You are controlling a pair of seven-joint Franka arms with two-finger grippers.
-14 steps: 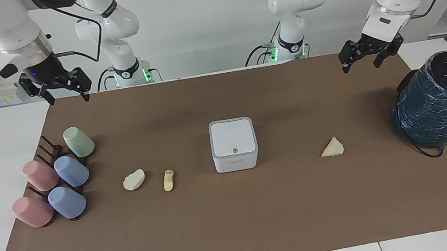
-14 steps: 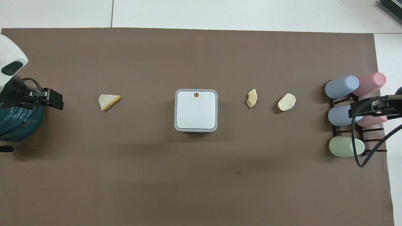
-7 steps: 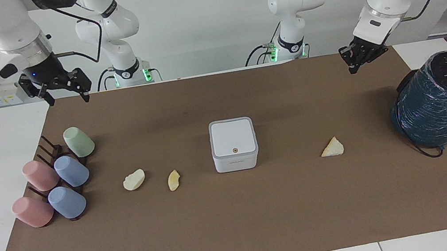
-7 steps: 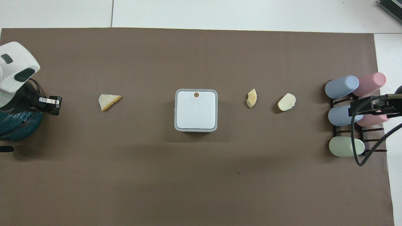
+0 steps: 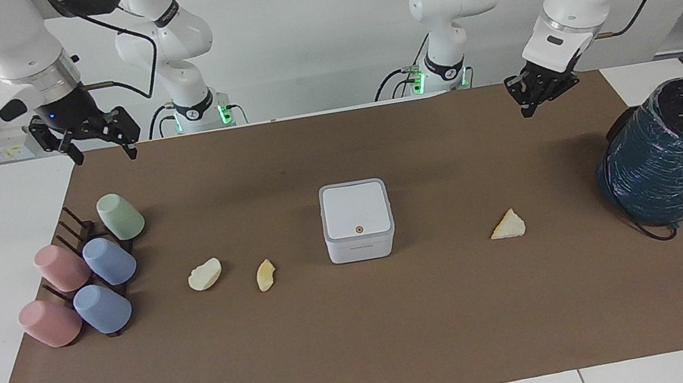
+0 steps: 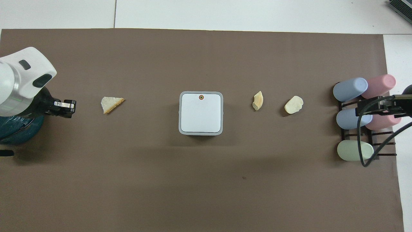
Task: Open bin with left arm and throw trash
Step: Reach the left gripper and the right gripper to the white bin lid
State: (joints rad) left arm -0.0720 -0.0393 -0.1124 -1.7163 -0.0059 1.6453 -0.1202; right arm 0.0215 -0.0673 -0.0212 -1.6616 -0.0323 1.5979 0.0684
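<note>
The white bin (image 5: 357,220) stands mid-mat with its lid down, the orange dot on top; it also shows in the overhead view (image 6: 201,112). The trash lies on the mat in line with it. A triangular wedge (image 5: 508,225) (image 6: 111,104) lies toward the left arm's end. A finger-shaped bit (image 5: 265,275) (image 6: 257,100) and a lumpy blob (image 5: 204,275) (image 6: 293,104) lie toward the right arm's end. My left gripper (image 5: 536,99) (image 6: 68,106) hangs shut and empty over the mat between the wedge and the teal cylinder. My right gripper (image 5: 99,146) (image 6: 373,108) waits open above the cup rack.
A large dark-teal wrapped cylinder (image 5: 678,152) stands at the left arm's end of the mat. A dark rack (image 5: 76,226) with several pastel cups (image 5: 109,260) sits at the right arm's end. The brown mat (image 5: 365,338) covers the table.
My left gripper has shut and moved from beside the cylinder toward the wedge. The finger-shaped bit has shifted a little on the mat. The right gripper has hardly moved.
</note>
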